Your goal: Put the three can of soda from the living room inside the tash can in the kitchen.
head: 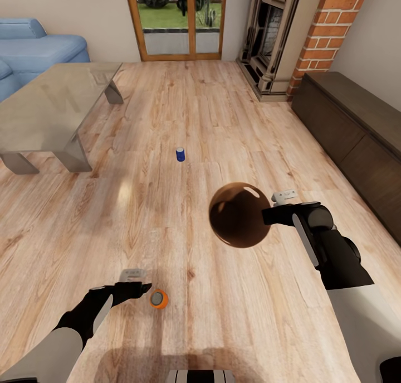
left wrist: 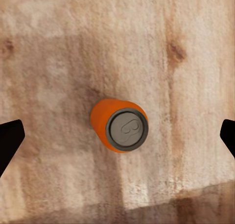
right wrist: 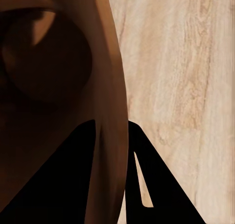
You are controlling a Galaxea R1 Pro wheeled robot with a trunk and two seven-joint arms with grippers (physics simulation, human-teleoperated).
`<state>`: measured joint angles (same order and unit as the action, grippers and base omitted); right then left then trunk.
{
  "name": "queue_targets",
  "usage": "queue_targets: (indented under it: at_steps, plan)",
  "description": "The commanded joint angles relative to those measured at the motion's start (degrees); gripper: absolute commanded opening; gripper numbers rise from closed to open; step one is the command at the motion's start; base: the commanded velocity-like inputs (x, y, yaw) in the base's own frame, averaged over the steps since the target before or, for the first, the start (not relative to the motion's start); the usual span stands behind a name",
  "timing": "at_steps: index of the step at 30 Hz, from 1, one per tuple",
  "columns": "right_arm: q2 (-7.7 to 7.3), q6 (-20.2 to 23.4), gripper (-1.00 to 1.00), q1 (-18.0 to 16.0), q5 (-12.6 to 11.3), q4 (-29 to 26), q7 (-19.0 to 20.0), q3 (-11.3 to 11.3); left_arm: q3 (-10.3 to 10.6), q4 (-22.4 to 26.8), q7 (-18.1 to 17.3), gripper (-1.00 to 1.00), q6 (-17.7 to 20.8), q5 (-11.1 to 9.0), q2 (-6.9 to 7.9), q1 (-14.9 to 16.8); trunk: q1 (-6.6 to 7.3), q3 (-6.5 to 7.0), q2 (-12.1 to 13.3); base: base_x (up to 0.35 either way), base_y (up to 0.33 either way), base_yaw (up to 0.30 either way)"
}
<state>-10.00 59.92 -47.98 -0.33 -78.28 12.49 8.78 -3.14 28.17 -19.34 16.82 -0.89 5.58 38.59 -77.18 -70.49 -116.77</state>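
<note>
Jaws of the left gripper (left wrist: 117,136) stand wide apart, their dark tips at either edge of the left wrist view, with an orange soda can (left wrist: 120,126) upright on the wood floor (left wrist: 58,48) between and below them, untouched. From the head view the left gripper (head: 146,287) sits just at 9 o'clock of that orange can (head: 159,299).

Right jaws are closed on the rim of the trash can (right wrist: 54,87): in the right wrist view one dark finger (right wrist: 58,185) lies inside the coppery-brown wall and the other outside it. The right gripper (head: 269,214) holds the bin at its 3 o'clock side, the trash can (head: 238,216) lifted above the floor with its brown inside facing the head camera.

A dark blue soda can (head: 180,154) stands on the floor well apart, toward 11 o'clock from the bin. Farther out, at 10 o'clock, is the glass coffee table (head: 50,101) with the light-blue sofa (head: 39,48) behind it. Wood-framed glass doors (head: 177,18) are at 12 o'clock, the brick fireplace (head: 303,32) at 1 o'clock, and a long dark cabinet (head: 356,132) at 2 o'clock.
</note>
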Motion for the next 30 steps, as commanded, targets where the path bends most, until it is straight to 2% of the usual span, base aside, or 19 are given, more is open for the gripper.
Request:
queue_targets:
  at_steps: [1,16,30]
  plan:
    - [-0.01,0.1,-1.0,0.0,-1.2,0.0,0.3,0.0,0.0,0.0,0.0,1.0,0.0,0.0,-0.03,0.0,0.0,0.01,0.0,0.0,0.0,0.0]
    - [-0.17,0.1,-1.0,0.0,-1.3,0.0,0.3,-0.1,0.3,0.0,0.4,1.0,0.1,0.2,-0.3,0.1,0.0,-0.04,0.0,0.0,0.0,0.0]
    - [-0.67,0.1,-1.0,-0.1,-1.3,0.0,0.3,-0.5,0.3,0.0,0.4,1.0,-0.3,0.2,-0.31,0.1,0.0,-1.11,0.0,0.0,0.0,0.0]
